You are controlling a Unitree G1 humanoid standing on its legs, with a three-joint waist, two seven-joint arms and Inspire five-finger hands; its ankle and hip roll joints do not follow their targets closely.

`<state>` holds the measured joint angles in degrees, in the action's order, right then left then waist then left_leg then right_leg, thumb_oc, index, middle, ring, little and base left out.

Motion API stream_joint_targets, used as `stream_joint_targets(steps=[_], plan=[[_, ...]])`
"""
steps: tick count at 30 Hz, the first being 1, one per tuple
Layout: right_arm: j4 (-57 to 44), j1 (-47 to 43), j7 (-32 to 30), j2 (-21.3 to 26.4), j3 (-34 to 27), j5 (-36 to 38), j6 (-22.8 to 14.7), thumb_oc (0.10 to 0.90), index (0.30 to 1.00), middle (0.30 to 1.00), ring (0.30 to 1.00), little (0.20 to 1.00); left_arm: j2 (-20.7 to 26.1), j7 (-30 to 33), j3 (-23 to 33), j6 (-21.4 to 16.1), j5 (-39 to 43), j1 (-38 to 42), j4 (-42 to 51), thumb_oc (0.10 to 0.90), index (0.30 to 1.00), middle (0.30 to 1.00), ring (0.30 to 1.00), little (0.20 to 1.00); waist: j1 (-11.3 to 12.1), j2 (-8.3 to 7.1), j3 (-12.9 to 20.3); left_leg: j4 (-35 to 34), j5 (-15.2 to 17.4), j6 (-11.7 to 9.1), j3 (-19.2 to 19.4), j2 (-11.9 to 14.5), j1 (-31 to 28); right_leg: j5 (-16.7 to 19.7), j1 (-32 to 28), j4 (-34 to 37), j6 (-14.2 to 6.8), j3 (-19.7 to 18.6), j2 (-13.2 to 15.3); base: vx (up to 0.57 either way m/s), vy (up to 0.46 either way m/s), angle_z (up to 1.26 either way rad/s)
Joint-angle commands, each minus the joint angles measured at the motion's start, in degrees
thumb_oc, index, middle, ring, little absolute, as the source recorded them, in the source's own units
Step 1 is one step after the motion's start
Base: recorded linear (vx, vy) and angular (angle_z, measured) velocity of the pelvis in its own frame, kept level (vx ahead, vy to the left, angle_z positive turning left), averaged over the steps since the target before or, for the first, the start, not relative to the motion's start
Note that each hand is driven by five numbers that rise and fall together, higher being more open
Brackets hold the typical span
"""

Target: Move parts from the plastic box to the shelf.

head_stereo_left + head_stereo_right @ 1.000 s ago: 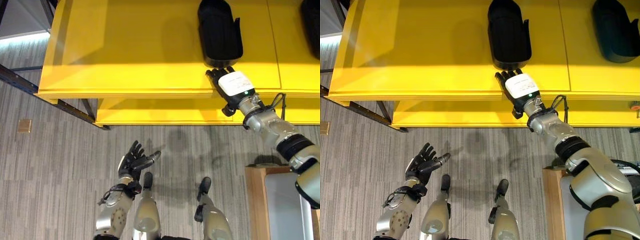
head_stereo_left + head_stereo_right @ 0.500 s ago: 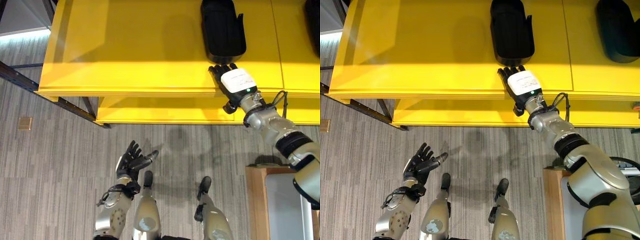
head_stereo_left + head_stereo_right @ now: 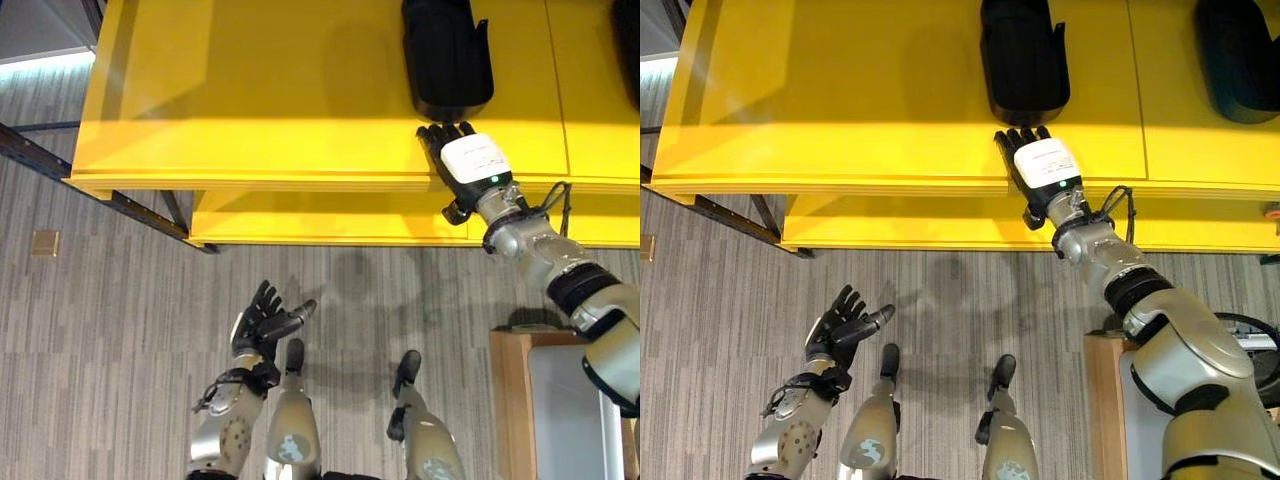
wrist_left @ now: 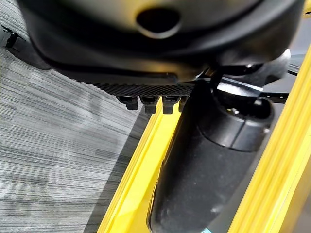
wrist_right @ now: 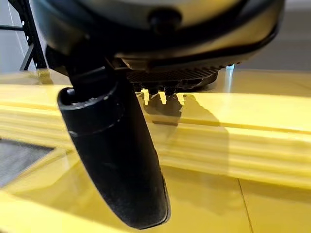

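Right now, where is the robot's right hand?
In the eye views the right hand lies flat with straight fingers on the front edge of the yellow shelf, right of the middle, just in front of a black part.

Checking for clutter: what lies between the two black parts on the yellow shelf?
Bare yellow shelf top lies between the left black part and the right black part, in both eye views.

- Two black parts are seen on the shelf (image 3: 840,110): one part (image 3: 1023,58) at top centre of the frame, another part (image 3: 1238,55) at the top right edge.
- Two yellow shelf levels are counted, the lower level (image 3: 940,225) showing below the front edge of the upper.
- Two hands are counted: the right hand (image 3: 1038,165) at centre, the left hand (image 3: 840,330) at lower left.
- One wooden stand (image 3: 1102,400) is seen at lower right.
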<state>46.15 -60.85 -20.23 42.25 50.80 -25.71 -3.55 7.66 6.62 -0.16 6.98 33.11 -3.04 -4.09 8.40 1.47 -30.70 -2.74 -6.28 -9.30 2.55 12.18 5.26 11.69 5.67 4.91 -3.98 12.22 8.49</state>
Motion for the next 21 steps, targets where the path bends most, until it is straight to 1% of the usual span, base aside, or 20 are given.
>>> stream_joint_targets(steps=[1, 2, 3, 4, 5, 6, 7, 8, 9, 12, 13, 15, 16, 17, 18, 21], plan=[[-5.4, -1.8, -0.7, 0.6, -3.4, 0.9, 0.1, 0.900, 1.000, 1.000, 1.000, 1.000, -1.0, -0.4, 0.3, -5.1, -0.1, -0.5, 6.6, 0.900, 1.000, 1.000, 1.000, 1.000, 0.2, -0.15, 0.9, 0.3, 1.1, 2.7, 3.2, -0.4, 0.1, -3.4, -4.1, -4.7, 0.1, -2.0, 4.4, -0.07, -0.005, 0.01], [-8.7, 8.2, 1.7, -3.1, -11.8, 6.2, 0.8, 0.900, 1.000, 1.000, 1.000, 1.000, -1.7, -0.3, 0.9, -5.1, -0.4, 0.2, 6.3, 0.900, 1.000, 1.000, 1.000, 1.000, -0.5, -0.33, 0.9, 0.4, 0.5, 2.8, 3.2, -0.5, 0.3, -2.9, -3.7, -4.9, 0.3, -2.0, 4.4, -0.03, -0.007, 0.01], [-9.1, 8.9, 1.9, -3.1, -12.1, 6.1, 0.9, 0.900, 1.000, 1.000, 1.000, 1.000, -1.6, -0.3, 0.7, -5.1, -0.4, -0.2, 6.3, 0.900, 1.000, 1.000, 1.000, 1.000, -0.3, -0.36, 0.9, 0.3, 1.0, 2.7, 3.3, -0.5, -0.6, -3.4, -4.5, -4.9, 0.2, -1.9, 4.4, -0.05, -0.002, 0.01], [-11.6, 12.4, 2.6, -4.4, -15.0, 7.9, 1.5, 0.900, 1.000, 1.000, 1.000, 1.000, -1.9, -0.3, 1.4, -5.0, -0.5, 0.2, 6.2, 0.900, 1.000, 1.000, 1.000, 1.000, -0.7, -0.50, 0.9, 0.3, 0.5, 2.8, 3.3, -0.5, -0.3, -2.9, -4.1, -4.9, 0.3, -2.1, 4.3, 0.00, 0.000, 0.00], [-13.8, 16.2, 3.8, -5.7, -16.5, 8.4, 2.5, 0.900, 1.000, 1.000, 1.000, 1.000, -2.0, -0.4, 1.8, -4.8, -0.9, 0.0, 5.9, 0.900, 1.000, 1.000, 1.000, 1.000, -1.2, -0.72, 0.9, 0.1, 0.9, 2.8, 3.5, -0.5, -1.7, -3.5, -5.1, -5.0, 0.2, -2.2, 4.3, 0.00, -0.001, -0.05], [-14.9, 18.1, 4.6, -6.3, -17.2, 8.5, 2.6, 0.900, 1.000, 1.000, 1.000, 1.000, -1.9, -0.6, 2.0, -4.6, -1.4, -0.1, 6.0, 0.900, 1.000, 1.000, 1.000, 1.000, -1.5, -0.76, 0.9, 0.0, 0.9, 2.7, 3.6, -0.5, -2.3, -3.5, -5.5, -5.0, 0.2, -2.2, 4.3, -0.01, -0.006, -0.05], [-17.4, 21.3, 5.0, -7.1, -19.8, 9.4, 3.2, 0.900, 1.000, 1.000, 1.000, 1.000, -1.9, -0.7, 2.5, -4.3, -1.8, 0.2, 6.3, 0.900, 1.000, 1.000, 1.000, 1.000, -2.0, -1.01, 0.9, 0.1, 0.3, 2.9, 3.5, -0.6, -2.2, -3.1, -5.2, -5.1, 0.2, -2.3, 4.4, 0.00, 0.000, 0.00], [-18.4, 23.3, 5.5, -7.0, -20.6, 9.4, 3.5, 0.900, 1.000, 1.000, 1.000, 1.000, -1.7, -0.8, 2.7, -4.1, -2.0, -0.1, 6.3, 0.900, 1.000, 1.000, 1.000, 1.000, -2.2, -1.09, 0.9, -0.1, 0.8, 2.8, 3.6, -0.6, -3.5, -3.7, -6.2, -5.0, 0.1, -2.2, 4.3, -0.06, -0.024, 0.00], [-22.9, 27.5, 6.5, -6.9, -23.8, 9.4, 4.0, 0.900, 1.000, 1.000, 1.000, 1.000, -1.6, -1.0, 3.4, -3.8, -2.5, 0.3, 6.2, 0.900, 1.000, 1.000, 1.000, 1.000, -3.0, -1.38, 0.9, -0.1, 0.1, 3.0, 3.6, -0.7, -4.3, -3.4, -6.7, -5.2, 0.2, -2.3, 4.4, 0.00, 0.000, 0.00], [-27.6, 32.0, 7.6, -6.0, -26.9, 8.6, 4.4, 0.900, 1.000, 1.000, 1.000, 1.000, -1.5, -1.5, 3.8, -3.5, -3.3, 0.3, 5.6, 0.900, 1.000, 1.000, 1.000, 1.000, -4.1, -1.35, 0.9, -0.5, -0.2, 3.3, 3.9, -0.8, -7.3, -3.8, -9.0, -4.8, 0.3, -2.0, 4.3, -0.02, -0.013, -0.01], [-27.7, 32.2, 7.7, -6.0, -27.1, 8.6, 4.5, 0.900, 1.000, 1.000, 1.000, 1.000, -1.5, -1.5, 3.7, -3.5, -3.3, 0.3, 5.6, 0.900, 1.000, 1.000, 1.000, 1.000, -4.1, -1.32, 0.9, -0.6, -0.2, 3.2, 3.9, -0.8, -7.5, -3.8, -9.1, -4.8, 0.3, -2.0, 4.3, -0.01, -0.018, -0.03], [-31.4, 35.2, 8.0, -5.5, -30.5, 9.0, 4.6, 0.900, 1.000, 1.000, 1.000, 1.000, -1.8, -1.6, 3.9, -3.4, -4.0, 0.5, 4.9, 0.900, 1.000, 1.000, 1.000, 1.000, -5.0, -1.38, 0.9, -1.3, -0.3, 3.5, 4.3, -0.7, -10.1, -4.0, -11.1, -4.3, 0.4, -2.1, 3.9, 0.00, -0.027, 0.00], [-35.2, 38.6, 8.8, -4.9, -33.5, 9.7, 4.8, 0.900, 1.000, 1.000, 1.000, 1.000, -2.0, -2.0, 4.3, -3.2, -4.5, 0.5, 4.0, 0.900, 1.000, 1.000, 1.000, 1.000, -6.2, -1.34, 0.9, -1.7, -0.4, 3.7, 4.5, -0.7, -12.7, -4.3, -13.1, -4.1, 0.5, -2.2, 3.6, -0.03, -0.067, -0.03], [-37.6, 39.8, 8.9, -4.9, -35.1, 10.0, 4.6, 0.900, 1.000, 1.000, 1.000, 1.000, -2.2, -2.2, 4.2, -3.1, -4.8, 0.8, 3.5, 0.900, 1.000, 1.000, 1.000, 1.000, -6.9, -1.32, 0.9, -1.7, -0.7, 3.8, 4.7, -0.5, -13.8, -4.3, -14.0, -4.0, 0.6, -2.3, 3.3, -0.01, -0.055, -0.06], [-39.4, 41.2, 9.4, -4.6, -35.9, 9.7, 4.6, 0.900, 1.000, 1.000, 1.000, 1.000, -2.4, -2.3, 4.2, -3.0, -4.8, 0.6, 3.4, 0.900, 1.000, 1.000, 1.000, 1.000, -7.3, -1.19, 1.3, -1.9, -0.6, 3.9, 4.7, -0.5, -14.6, -4.5, -14.6, -3.8, 0.7, -2.4, 3.1, -0.01, -0.062, -0.12], [-44.9, 45.9, 10.3, -5.6, -39.2, 12.2, 4.3, 0.900, 1.000, 1.000, 1.000, 1.000, -3.1, -2.7, 4.0, -2.8, -5.4, -0.1, 2.5, 0.900, 1.000, 1.000, 1.000, 1.000, -8.8, -0.70, 4.6, -2.3, -0.8, 4.2, 5.1, -0.1, -15.5, -4.9, -15.2, -3.1, 0.8, -2.5, 2.1, 0.02, -0.064, -0.13]])
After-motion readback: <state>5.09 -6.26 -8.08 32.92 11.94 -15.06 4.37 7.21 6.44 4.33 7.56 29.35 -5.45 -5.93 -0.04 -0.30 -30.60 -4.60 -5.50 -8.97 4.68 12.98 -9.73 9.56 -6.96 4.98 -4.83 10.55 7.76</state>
